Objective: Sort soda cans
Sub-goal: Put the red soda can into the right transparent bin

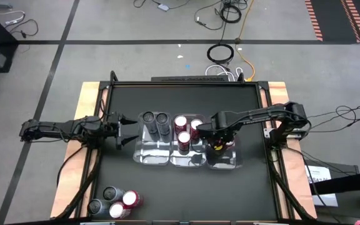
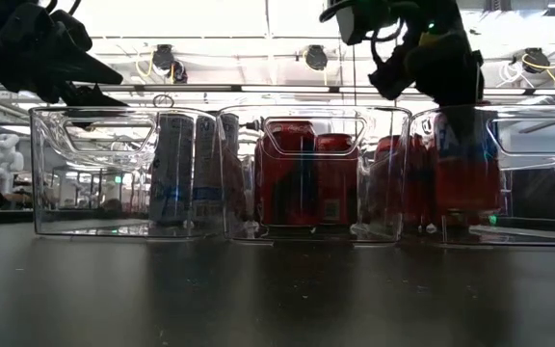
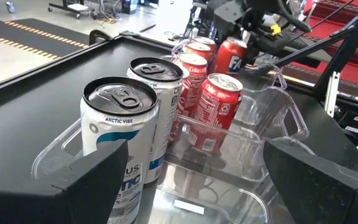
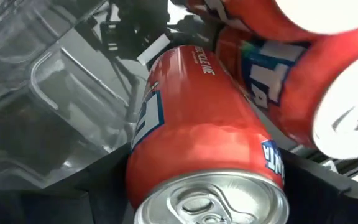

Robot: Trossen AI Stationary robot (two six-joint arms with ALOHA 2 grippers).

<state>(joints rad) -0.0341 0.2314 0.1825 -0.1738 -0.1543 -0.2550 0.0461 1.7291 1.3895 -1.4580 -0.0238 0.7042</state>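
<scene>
Three clear trays stand side by side mid-table. The left tray (image 1: 152,153) holds two grey soda cans (image 1: 155,122). The middle tray (image 1: 187,159) holds three red soda cans (image 1: 184,131). My right gripper (image 1: 219,139) stands over the right tray (image 1: 227,161), shut on a red can (image 4: 197,124), also seen as the red can (image 3: 232,55) in the left wrist view. My left gripper (image 1: 130,129) waits open just left of the left tray, its fingers apart around nothing, looking at the nearest grey can (image 3: 120,124). My right gripper pinches the red can by its side walls (image 4: 135,168), one finger on each side. The fingers come steeply from above and lie along the can, whose silver top (image 4: 213,199) faces the wrist. The can is tilted, its lower part inside the right tray (image 2: 456,173); whether its base touches the tray floor I cannot tell.
Several loose cans, grey and red (image 1: 116,202), stand at the table's near left corner. The trays' clear walls (image 2: 94,173) rise about as high as the cans. Dark bare tabletop (image 1: 186,194) lies in front of the trays. Cables lie on the floor beyond the far edge.
</scene>
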